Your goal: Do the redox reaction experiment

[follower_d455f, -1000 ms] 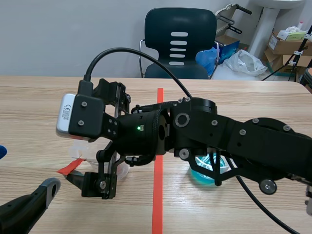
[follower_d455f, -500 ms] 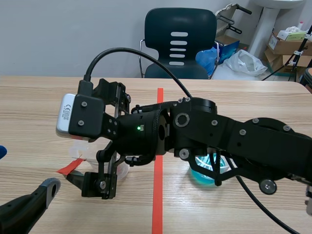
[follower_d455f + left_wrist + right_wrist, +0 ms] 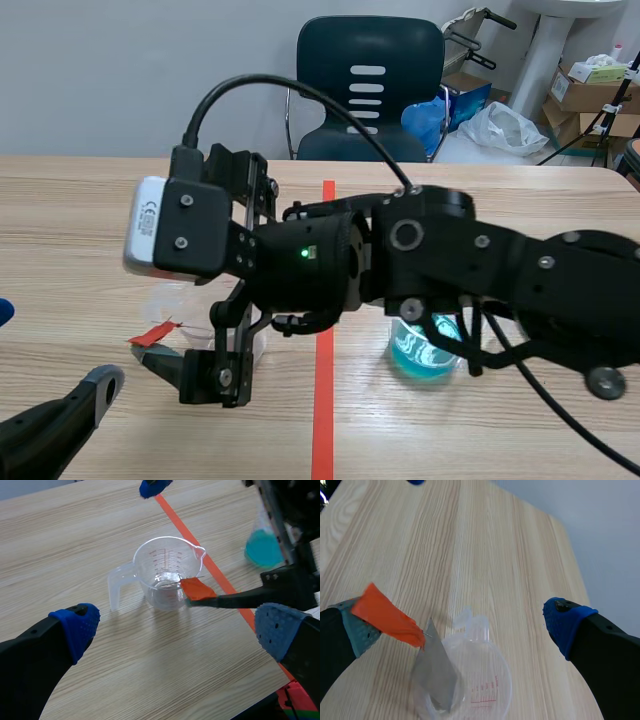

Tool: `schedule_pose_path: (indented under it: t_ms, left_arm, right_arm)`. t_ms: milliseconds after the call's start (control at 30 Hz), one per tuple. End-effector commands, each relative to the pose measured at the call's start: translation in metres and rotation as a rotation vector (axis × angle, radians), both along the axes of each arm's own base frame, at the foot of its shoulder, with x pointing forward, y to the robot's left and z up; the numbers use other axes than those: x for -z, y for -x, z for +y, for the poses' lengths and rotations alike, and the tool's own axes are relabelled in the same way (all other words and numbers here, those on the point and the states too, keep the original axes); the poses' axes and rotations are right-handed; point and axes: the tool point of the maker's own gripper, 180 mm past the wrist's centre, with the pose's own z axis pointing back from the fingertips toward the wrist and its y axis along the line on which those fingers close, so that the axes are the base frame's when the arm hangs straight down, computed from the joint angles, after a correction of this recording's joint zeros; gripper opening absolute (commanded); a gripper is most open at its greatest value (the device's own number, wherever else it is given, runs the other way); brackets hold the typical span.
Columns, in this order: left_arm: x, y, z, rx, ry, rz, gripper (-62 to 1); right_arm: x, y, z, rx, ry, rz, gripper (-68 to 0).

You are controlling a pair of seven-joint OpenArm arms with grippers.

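Jug (image 3: 167, 575), just one, one teal flask (image 3: 262, 550)

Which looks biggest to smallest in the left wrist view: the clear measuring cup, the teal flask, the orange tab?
1. clear measuring cup: plainly largest.
2. teal flask: partly hidden and farther from the camera, so its real size against the cup is unsure.
3. orange tab: smallest.

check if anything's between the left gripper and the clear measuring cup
Nothing visible lies on the table between the open left gripper and the measuring cup. The right gripper is over the cup, though, with an orange-tabbed strip dipping into it.
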Motion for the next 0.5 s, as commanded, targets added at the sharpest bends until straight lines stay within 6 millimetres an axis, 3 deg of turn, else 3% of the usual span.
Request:
schedule_pose_path:
  t_ms: [0, 267, 467]
  left_arm:
    - [-0.008, -0.002, -0.005, 0.007, 0.018, -0.024, 1.4]
    - [-0.009, -0.004, -0.005, 0.006, 0.019, -0.034, 1.4]
    - [-0.013, -0.007, 0.003, -0.005, -0.01, -0.05, 1.4]
  right_arm:
    - [-0.019, 0.002, -0.003, -0.011, -0.036, -0.021, -2.0]
    - [-0.04, 0.014, -0.035, 0.009, -0.043, 0.011, -2.0]
    - [-0.049, 0.003, -0.069, 0.129, -0.036, 0.03, -2.0]
